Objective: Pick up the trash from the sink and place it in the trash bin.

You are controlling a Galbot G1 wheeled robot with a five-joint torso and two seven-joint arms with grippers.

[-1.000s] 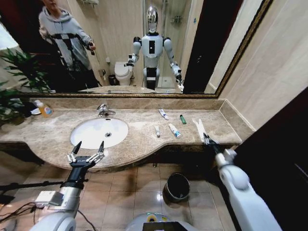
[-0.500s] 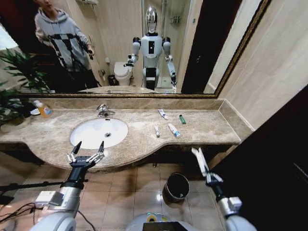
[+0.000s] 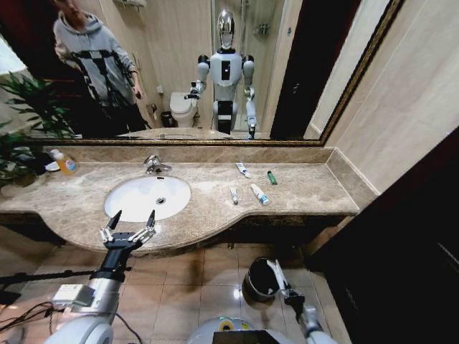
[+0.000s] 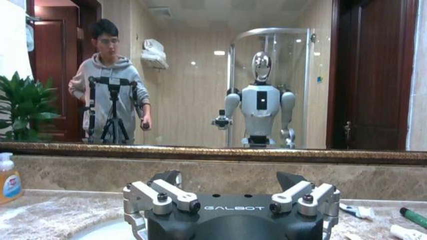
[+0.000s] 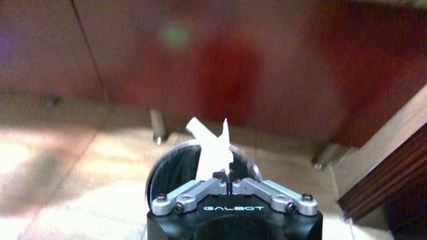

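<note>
Right hand (image 5: 228,178) pinching flat white paper strip (image 5: 213,150) over round black trash bin (image 3: 262,278), left hand (image 3: 129,223) spread

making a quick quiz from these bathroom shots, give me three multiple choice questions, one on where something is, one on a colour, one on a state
1. Where is the right gripper?
A. inside the sink
B. low, beside the trash bin
C. at the faucet

2. What colour is the trash bin?
A. black
B. white
C. green

3. What state is the left gripper in?
A. shut on a bottle
B. shut on paper
C. open

Answers:
1 B, the head view has it down at the bin's rim near the floor.
2 A, the bin on the tiles is black.
3 C, its fingers are spread at the counter's front edge before the sink, while the right one pinches the white paper scrap.
</note>
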